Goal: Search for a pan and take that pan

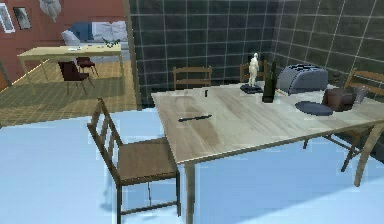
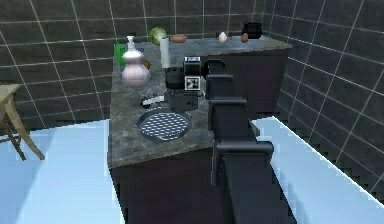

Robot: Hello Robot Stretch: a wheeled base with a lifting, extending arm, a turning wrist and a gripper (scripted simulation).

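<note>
Mid-frame gripper (image 2: 166, 98): cannot tell if it holds anything; reaching the pan (image 2: 163, 124) risks toppling the nearby pink soap bottle.

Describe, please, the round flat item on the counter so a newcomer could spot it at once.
Find the dark speckled counter against the tiled wall in the arm side view. Near its front end, below the pink soap bottle and left of the arm's dark bar, lies a round pan-like dish. It alone is flat, with a dark rim and pale gridded inside; its neighbours stand upright.
</note>
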